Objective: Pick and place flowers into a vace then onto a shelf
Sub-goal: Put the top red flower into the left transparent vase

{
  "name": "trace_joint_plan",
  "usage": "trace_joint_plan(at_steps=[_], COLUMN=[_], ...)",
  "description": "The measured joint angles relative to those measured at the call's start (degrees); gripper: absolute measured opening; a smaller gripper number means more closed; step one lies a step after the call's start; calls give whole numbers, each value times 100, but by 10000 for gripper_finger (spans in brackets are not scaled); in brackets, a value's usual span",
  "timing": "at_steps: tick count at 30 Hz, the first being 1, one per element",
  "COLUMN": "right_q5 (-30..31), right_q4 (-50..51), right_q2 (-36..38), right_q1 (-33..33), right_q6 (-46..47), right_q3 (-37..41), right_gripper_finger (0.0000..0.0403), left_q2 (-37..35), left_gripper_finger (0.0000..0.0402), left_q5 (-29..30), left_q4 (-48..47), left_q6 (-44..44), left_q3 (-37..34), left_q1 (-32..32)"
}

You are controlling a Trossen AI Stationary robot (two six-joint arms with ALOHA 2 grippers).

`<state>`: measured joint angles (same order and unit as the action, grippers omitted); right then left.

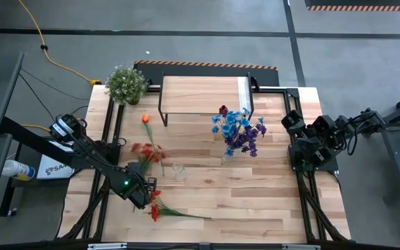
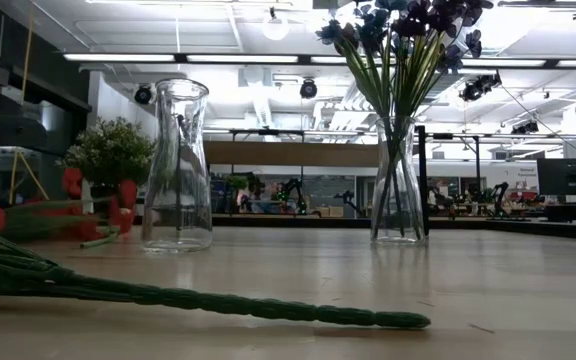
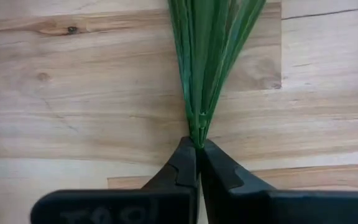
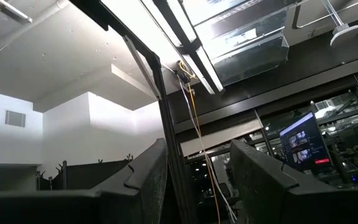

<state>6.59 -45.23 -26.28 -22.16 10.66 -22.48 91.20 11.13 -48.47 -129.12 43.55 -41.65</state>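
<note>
Two jaws of the left gripper [image 3: 197, 146] pinch the red bunch's stems [image 3: 211, 56]; lift slowly, keeping them together. Right gripper [image 4: 197, 171] waits open aside.

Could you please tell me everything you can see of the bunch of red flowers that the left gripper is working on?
The red flower bunch lies flat on the wooden table left of its middle. It has red blooms at one end and several thin, plastic-looking green stems that run together across the boards, ending in a tapered tip. The left gripper is shut on the gathered stems, pinching them where they join. The bunch is not yet lifted; it lies apart from the empty glass vase.
</note>
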Motion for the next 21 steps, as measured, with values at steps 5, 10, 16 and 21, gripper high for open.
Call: trace_joint_plan(at_steps=[5, 10, 16, 21], right_q5=[2, 4, 4, 7], right_q4=[0, 1, 7, 34], right_q2=[0, 0, 0, 4], right_q1=[-1, 0, -1, -1], right_q6=[0, 1, -3, -12], right_q3=[-1, 0, 0, 0], right_gripper_finger=[165, 165, 165, 165], left_q2=[-2, -4, -46, -94], left_gripper_finger=[36, 36, 36, 36], left_q5=[-36, -129, -209, -453], left_q4=[-6, -446, -1615, -2347], left_q6=[-20, -92, -232, -363], left_q3=[-2, 214, 677, 1097], left_q1=[0, -37, -159, -271])
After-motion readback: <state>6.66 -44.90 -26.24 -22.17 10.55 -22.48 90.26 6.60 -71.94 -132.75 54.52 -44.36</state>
